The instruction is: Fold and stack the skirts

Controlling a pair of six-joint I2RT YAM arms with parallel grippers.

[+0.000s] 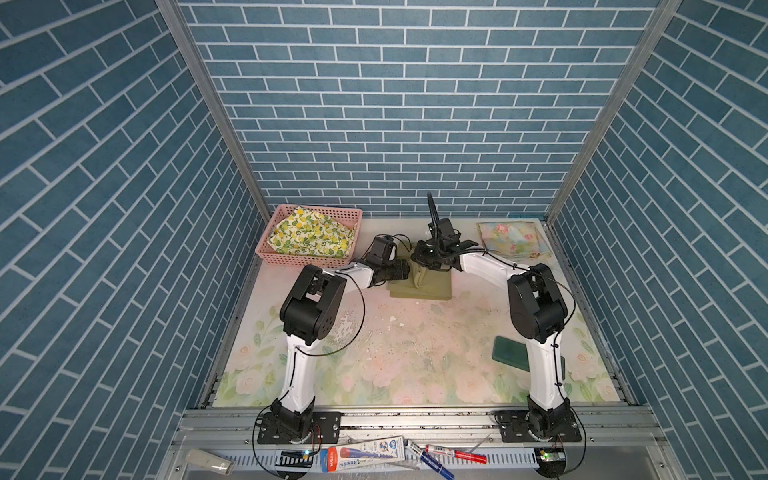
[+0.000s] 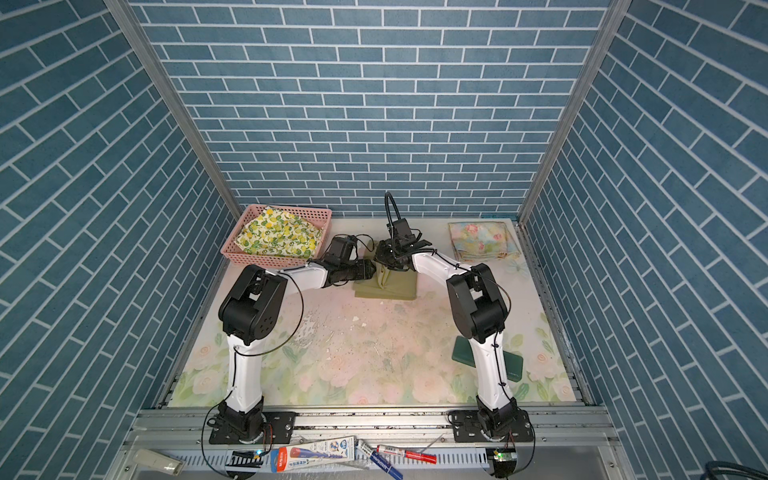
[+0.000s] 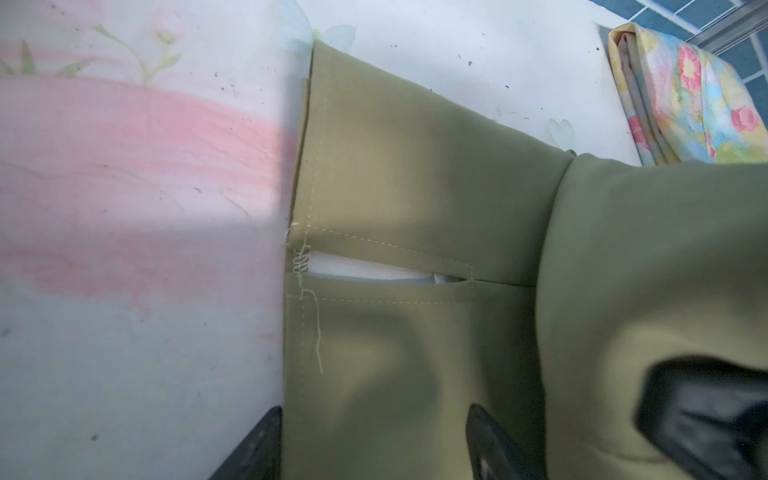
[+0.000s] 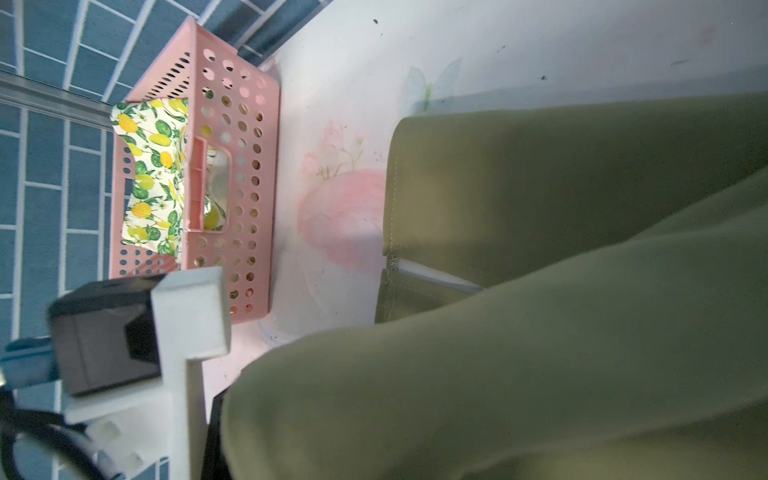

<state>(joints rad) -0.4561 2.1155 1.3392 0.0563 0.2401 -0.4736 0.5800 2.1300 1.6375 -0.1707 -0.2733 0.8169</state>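
Note:
The olive green skirt (image 1: 432, 289) (image 2: 399, 289) lies partly folded at the back middle of the table. My right gripper (image 1: 420, 262) (image 2: 384, 262) is shut on a raised fold of it; in the right wrist view the olive cloth (image 4: 498, 353) drapes over the jaws and hides them. My left gripper (image 1: 402, 270) (image 3: 374, 419) is open, and its fingertips (image 3: 270, 424) straddle the skirt's stitched hem edge (image 3: 374, 249). The pastel floral skirt (image 1: 509, 241) (image 3: 685, 95) lies folded at the back right. The lemon-print skirt (image 1: 311, 237) (image 4: 153, 174) sits in the basket.
The pink perforated basket (image 1: 307, 259) (image 4: 249, 187) stands at the back left beside the left arm. A dark green flat block (image 1: 509, 351) lies at the right by the right arm's base. Tiled walls close in the back and both sides.

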